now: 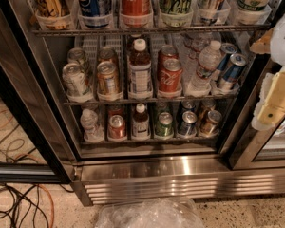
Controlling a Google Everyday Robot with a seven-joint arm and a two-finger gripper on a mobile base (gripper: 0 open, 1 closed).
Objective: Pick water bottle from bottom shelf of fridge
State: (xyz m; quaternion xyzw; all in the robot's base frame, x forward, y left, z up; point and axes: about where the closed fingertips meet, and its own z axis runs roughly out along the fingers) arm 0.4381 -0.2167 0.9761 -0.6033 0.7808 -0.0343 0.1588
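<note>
The gripper (pixel 273 100) is cut off by the right edge of the frame, outside the fridge (pixel 147 173), level with the middle tier. It is open, and it holds nothing visible. The top tier's cans are cropped above. The bottle (pixel 89 123) stands upright at the left end of the bottom shelf (pixel 152 139) in its white lane tray, apart from the gripper. To its right along the front edge stand a red can (pixel 117 127), a dark bottle (pixel 140 120) and three more cans. Rear rows are dim — hard to read. A crinkled plastic bag (pixel 149 214) is cut by the lower edge.
</note>
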